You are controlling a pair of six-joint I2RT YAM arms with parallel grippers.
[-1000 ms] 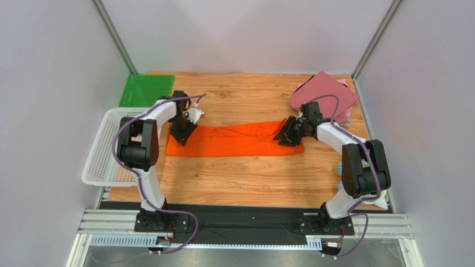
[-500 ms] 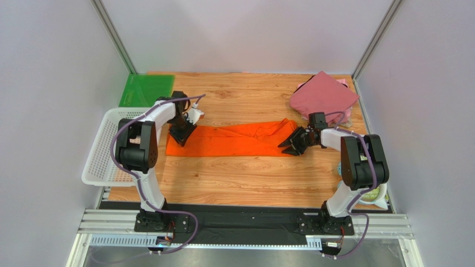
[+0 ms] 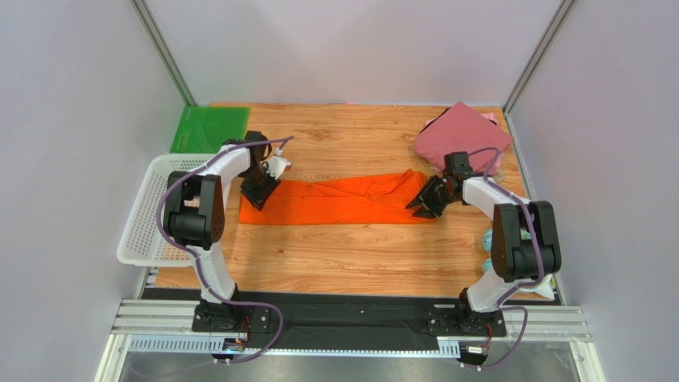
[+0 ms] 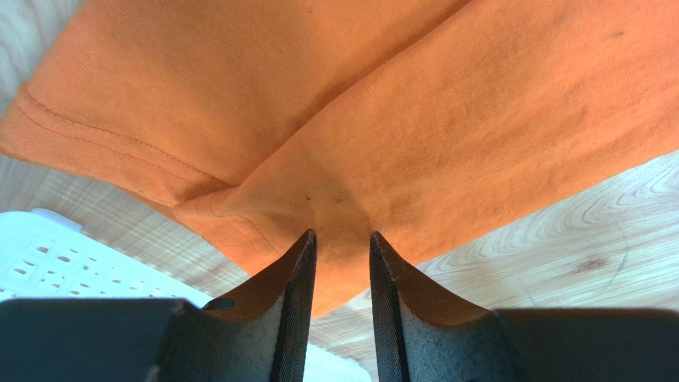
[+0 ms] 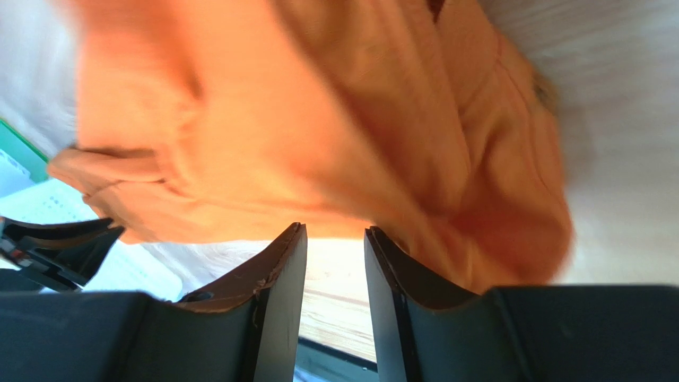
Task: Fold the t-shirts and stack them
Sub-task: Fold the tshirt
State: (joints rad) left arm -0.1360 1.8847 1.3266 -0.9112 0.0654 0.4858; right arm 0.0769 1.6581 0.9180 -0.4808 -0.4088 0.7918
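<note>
Basket (image 3: pixel 147 215) hems left; maroon t-shirt (image 3: pixel 462 135) blocks far right.

Cannot judge the grip of the right claw (image 5: pixel 335 229) through motion blur over the orange t-shirt (image 5: pixel 319 119). Cropped by the left wrist view's top and right edges. Mostly buried under the maroon-red t-shirt (image 3: pixel 466 131), far right: a pale pink t-shirt (image 3: pixel 497 164). Half hidden behind the right arm (image 3: pixel 522 239): an unidentifiable pale bluish thing (image 3: pixel 485 239).
</note>
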